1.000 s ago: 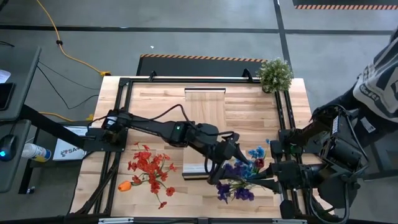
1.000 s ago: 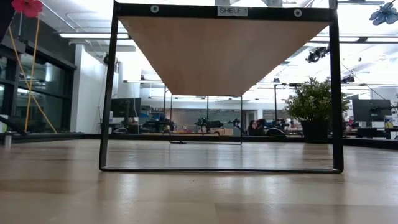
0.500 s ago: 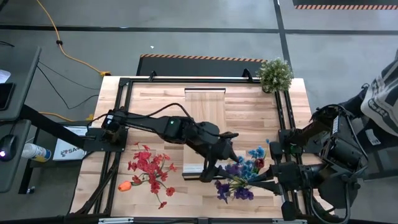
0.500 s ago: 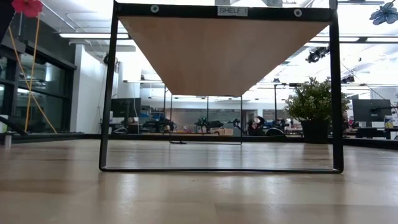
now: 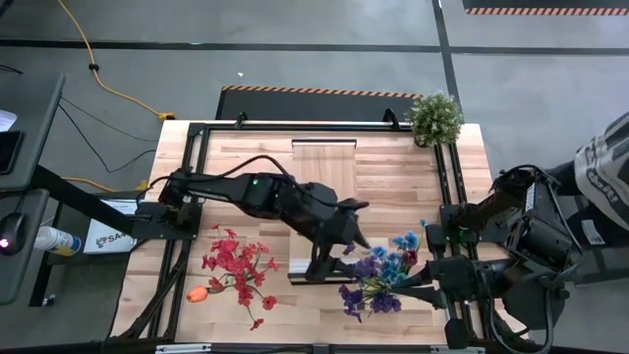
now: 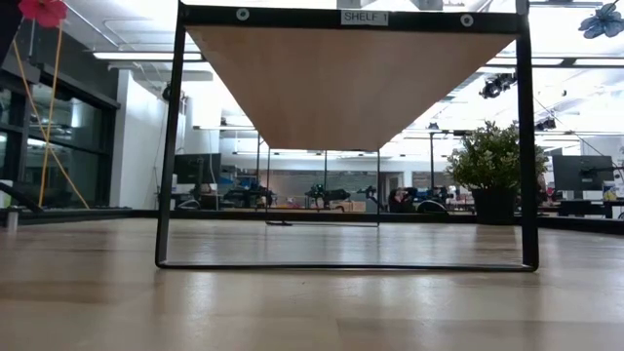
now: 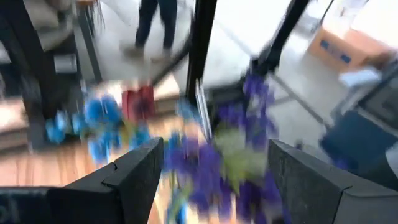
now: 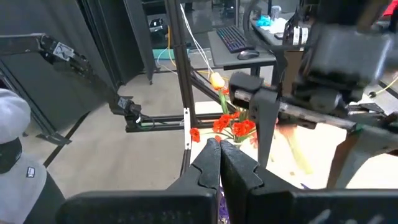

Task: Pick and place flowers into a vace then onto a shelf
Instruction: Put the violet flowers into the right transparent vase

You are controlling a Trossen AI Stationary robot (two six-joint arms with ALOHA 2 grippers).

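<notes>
A bunch of blue, purple and dark-red flowers is near the table's front right. Its stems run to my right gripper, which is shut. My left gripper hovers open just left of the bunch and faces it. The blurred heads show beyond its fingers, and nothing sits between them. Loose red flowers and an orange head lie on the table at the near left. The shelf stands raised at the far middle. Its underside fills the low view. I cannot make out a vase. My right gripper has the bunch by its stem ends, coming from the table's right side. The heads fan out toward the left. The gripper's own body hides the place of contact. Only a purple patch shows below the shut fingers.
A bushy potted plant stands at the far right corner. The shelf's pale near end shows under the left arm. Black frame rails run along the table's sides. A person's sleeve shows at the right edge.
My left gripper has risen and drawn back from the blue and purple bunch toward the table's left, tipping up nearer to level. It has stayed open. My right gripper has kept still with the bunch.
</notes>
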